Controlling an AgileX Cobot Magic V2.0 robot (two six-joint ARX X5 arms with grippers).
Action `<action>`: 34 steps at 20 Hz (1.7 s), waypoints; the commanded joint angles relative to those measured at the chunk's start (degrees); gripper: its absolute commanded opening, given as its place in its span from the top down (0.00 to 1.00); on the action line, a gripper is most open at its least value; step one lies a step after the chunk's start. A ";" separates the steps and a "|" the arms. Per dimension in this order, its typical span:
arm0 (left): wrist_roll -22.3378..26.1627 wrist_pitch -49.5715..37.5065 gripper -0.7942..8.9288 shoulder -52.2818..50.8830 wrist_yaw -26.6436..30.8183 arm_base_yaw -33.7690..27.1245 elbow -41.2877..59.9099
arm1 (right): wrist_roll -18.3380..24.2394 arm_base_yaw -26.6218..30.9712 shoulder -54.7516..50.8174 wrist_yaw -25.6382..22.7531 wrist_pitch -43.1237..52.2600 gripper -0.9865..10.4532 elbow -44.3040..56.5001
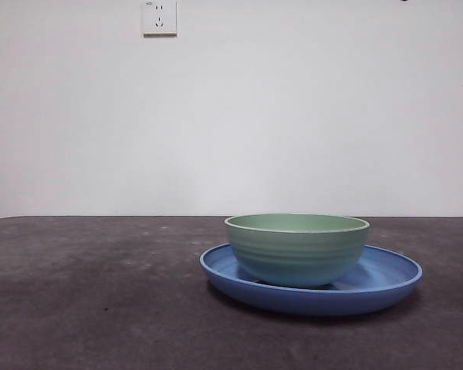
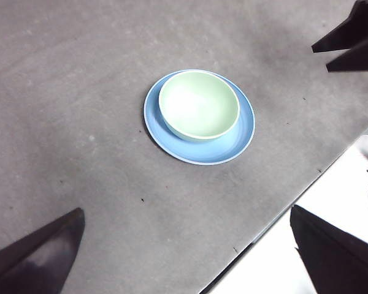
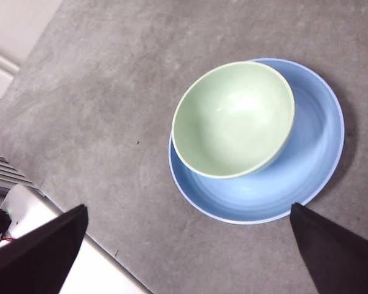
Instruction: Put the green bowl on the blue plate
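Green bowl (image 1: 297, 248) sits upright inside the blue plate (image 1: 388, 284), off-centre toward its left rim at lower centre-right of the front view, placement apparently complete; left pincer (image 2: 184, 257) and right pincer (image 3: 190, 257) both gape, empty, clear above the desk (image 1: 92, 293).

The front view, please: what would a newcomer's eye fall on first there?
The green bowl stands upright on the blue plate, off-centre toward one rim, right of the middle of the dark grey table. Both grippers, left gripper and right gripper, hang open above it, holding nothing.
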State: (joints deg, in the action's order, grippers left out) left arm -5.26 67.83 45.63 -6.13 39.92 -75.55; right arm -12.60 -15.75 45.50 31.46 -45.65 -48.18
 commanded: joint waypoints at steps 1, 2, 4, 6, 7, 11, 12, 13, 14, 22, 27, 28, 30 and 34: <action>-0.33 -4.09 0.34 -4.87 0.13 0.33 6.91 | 0.61 -0.28 1.03 -0.04 0.33 0.43 -0.68; -0.02 -6.34 0.34 -7.10 0.15 0.31 10.47 | 0.59 -0.28 1.40 -0.04 0.24 0.43 -0.68; -0.02 -8.92 0.34 -9.97 0.15 0.31 15.89 | 0.07 -0.28 2.51 -0.04 -0.26 0.43 -0.68; 0.02 -8.00 0.34 -10.58 0.15 0.31 17.11 | -3.56 -0.26 4.22 -0.04 -1.14 0.43 -0.68; 0.02 -7.87 0.34 -10.56 0.15 0.33 17.11 | -4.26 -0.15 5.38 -0.07 -1.22 0.43 -0.68; 0.02 -7.87 0.34 -10.56 0.15 0.33 17.11 | -3.52 2.84 13.20 -1.79 0.15 0.44 -0.68; 0.02 -7.87 0.34 -10.56 0.15 0.33 17.11 | -2.99 3.98 15.43 -1.75 1.25 0.44 -0.68; 0.02 -7.87 0.34 -10.58 0.15 0.31 17.11 | -2.58 5.05 17.88 -1.70 2.93 0.44 -0.68; 0.02 -7.85 0.34 -10.58 0.15 0.33 17.11 | -1.57 5.97 20.24 -1.44 4.66 0.44 -0.68; 0.00 -7.82 0.34 -10.58 0.15 0.31 17.11 | -0.26 8.85 35.41 1.79 15.21 0.54 -0.68; 0.02 -7.80 0.34 -10.58 0.15 0.33 17.11 | -0.17 9.25 42.97 1.79 18.32 0.56 -0.68; 0.02 -7.80 0.34 -10.58 0.15 0.33 17.11 | 0.07 9.22 43.87 2.32 18.82 0.59 -0.68; 0.02 -7.80 0.34 -10.58 0.15 0.33 17.11 | 0.07 9.20 44.98 4.35 19.98 0.64 -0.68; 0.02 -7.76 0.34 -10.58 0.15 0.33 17.11 | 0.04 9.18 45.16 4.39 20.39 0.70 -0.68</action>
State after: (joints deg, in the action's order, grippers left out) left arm -5.32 60.60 34.85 -6.13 39.90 -57.63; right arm -13.30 -6.37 89.76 35.77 -25.74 -48.18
